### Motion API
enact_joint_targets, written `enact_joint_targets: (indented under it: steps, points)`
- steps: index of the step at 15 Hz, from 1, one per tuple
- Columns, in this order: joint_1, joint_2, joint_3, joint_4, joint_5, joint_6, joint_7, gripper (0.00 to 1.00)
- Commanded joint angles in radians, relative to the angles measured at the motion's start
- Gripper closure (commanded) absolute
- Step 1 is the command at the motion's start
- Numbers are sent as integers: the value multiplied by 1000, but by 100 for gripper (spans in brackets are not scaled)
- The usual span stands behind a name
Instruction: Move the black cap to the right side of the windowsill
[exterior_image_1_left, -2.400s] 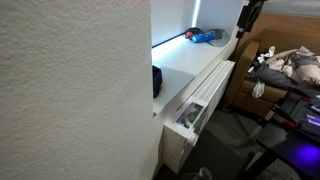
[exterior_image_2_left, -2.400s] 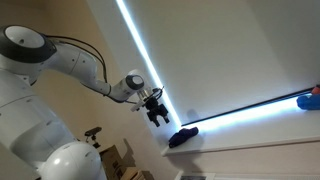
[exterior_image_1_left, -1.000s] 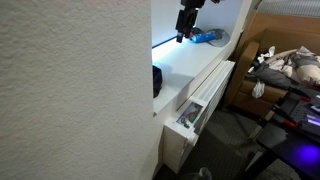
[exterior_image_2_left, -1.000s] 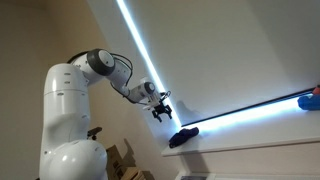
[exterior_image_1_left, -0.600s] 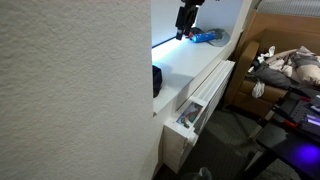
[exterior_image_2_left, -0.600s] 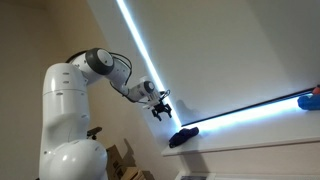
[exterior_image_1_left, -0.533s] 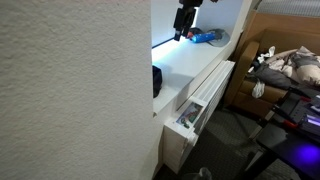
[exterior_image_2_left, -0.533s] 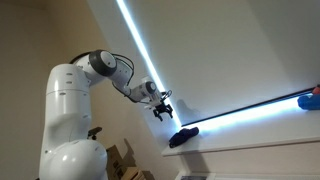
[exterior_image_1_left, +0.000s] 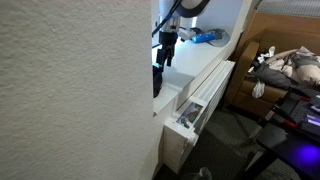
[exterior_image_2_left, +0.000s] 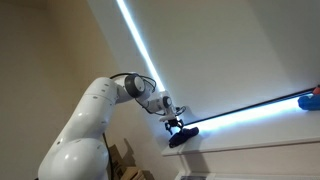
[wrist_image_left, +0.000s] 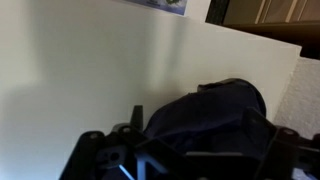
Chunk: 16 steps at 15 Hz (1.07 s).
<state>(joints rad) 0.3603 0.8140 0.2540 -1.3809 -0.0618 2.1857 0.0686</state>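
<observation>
1. Gripper position: I read the gripper (exterior_image_2_left: 177, 127) directly above the black cap (exterior_image_2_left: 183, 138), with the arm reaching down to it from the robot base. In an exterior view the gripper (exterior_image_1_left: 165, 61) hangs just over the black cap (exterior_image_1_left: 157, 80), which is partly hidden behind the near wall edge.

2. Gripper state: the jaws stand wide apart. In the wrist view the black cap (wrist_image_left: 212, 108) fills the space between the two fingers of the gripper (wrist_image_left: 190, 152). I cannot tell whether either finger touches it.

3. Cap location: it rests on the white counter (exterior_image_1_left: 195, 62) at the end nearest the wall edge, just in front of the glowing strip (exterior_image_2_left: 250, 108).

4. Other items: a blue rounded item (exterior_image_1_left: 205, 37) lies at the far end of the counter, well apart from the cap. A white slatted radiator unit (exterior_image_1_left: 203, 98) sits below the counter's front edge.
</observation>
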Motion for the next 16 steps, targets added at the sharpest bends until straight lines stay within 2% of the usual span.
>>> enact_joint_targets:
  steps: [1,3,5,6,10,15,16]
  points:
    - [36,152,-5,242,28,-79,-50,0]
    - [71,181,-44,305,-4,-15,-3,0]
    - [89,209,-78,380,-9,-21,38,0]
    - [65,165,-43,283,-2,-5,10,0]
    - [75,184,-64,338,-3,-7,14,0]
    - [80,226,-104,352,-56,139,0,0]
    - [77,208,-90,339,-38,101,11,0]
